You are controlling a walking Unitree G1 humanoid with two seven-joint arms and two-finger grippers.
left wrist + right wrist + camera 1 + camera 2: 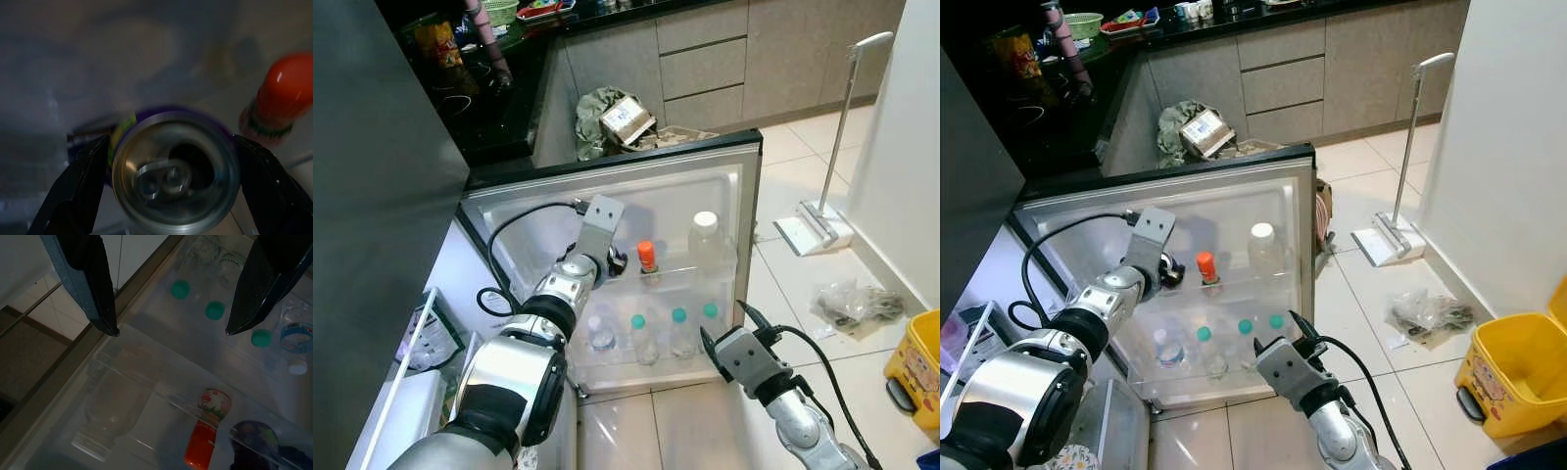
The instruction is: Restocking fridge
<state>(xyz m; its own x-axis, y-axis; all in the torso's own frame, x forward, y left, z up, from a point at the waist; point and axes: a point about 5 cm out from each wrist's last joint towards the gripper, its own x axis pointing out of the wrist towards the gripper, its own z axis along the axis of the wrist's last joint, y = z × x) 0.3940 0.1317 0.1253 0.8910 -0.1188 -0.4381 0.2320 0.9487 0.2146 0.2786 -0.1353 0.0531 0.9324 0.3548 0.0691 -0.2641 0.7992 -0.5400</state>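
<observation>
So I'm at the open fridge door [744, 211], putting a can [173, 171] onto the upper door shelf [690, 277]. My left gripper [612, 262] is reaching in at the shelf's hinge-side end, and the can sits between the two fingers [80, 186], purple side showing, pull tab facing my wrist camera. The fingers are pinched onto the can on both sides, so it looks held rather than released.

How I'd do this bit well: lower it until the base is flat on the shelf behind the clear rail, keep it upright, and only then spread the fingers. The orange-capped bottle [647, 258] stands just beside it on the same shelf, so I'd pull straight back out rather than swing sideways and knock it. The big white-capped bottle [706, 240] is further along toward the free edge, no worry there.

The lower door shelf holds three green-capped bottles [678, 331] and a white-capped one [597, 333].

My right gripper [726, 331] hangs near the door's lower free corner, fingers [88, 279] spread wide, holding nothing.
</observation>
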